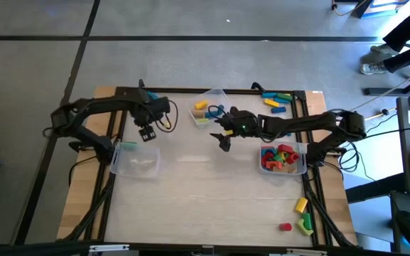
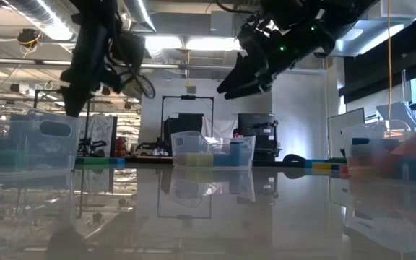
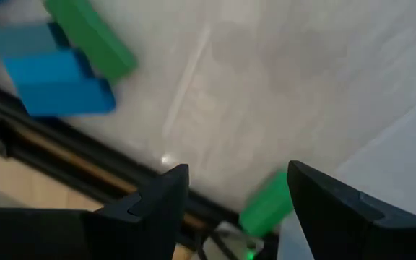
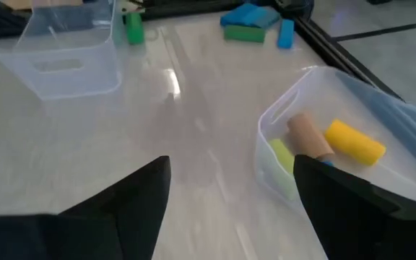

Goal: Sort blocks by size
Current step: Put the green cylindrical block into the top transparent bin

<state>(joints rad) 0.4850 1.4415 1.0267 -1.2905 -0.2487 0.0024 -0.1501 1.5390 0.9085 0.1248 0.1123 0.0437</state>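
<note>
Both grippers are hanging partly open and empty: left gripper [image 1: 146,133] at ten o'clock, right gripper [image 1: 223,140] mid-table. Loose blocks [image 1: 301,215] are lying at five o'clock; approaching one squarely would help.

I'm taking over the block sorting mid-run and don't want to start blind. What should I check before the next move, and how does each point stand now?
1. Right tool open and empty: ok; its fingers are spread with nothing between them.
2. Left tool open and empty: ok.
3. Far bin reachable by the right tool: ok; the tool hangs above the table beside it.
4. Left bin ready to receive: ok; it looks empty.
5. Right bin contents: ok; it holds mixed coloured blocks.
6. Loose blocks left to sort: not ok; a yellow block and others lie near the table's right front corner, more at the far edge.
</note>
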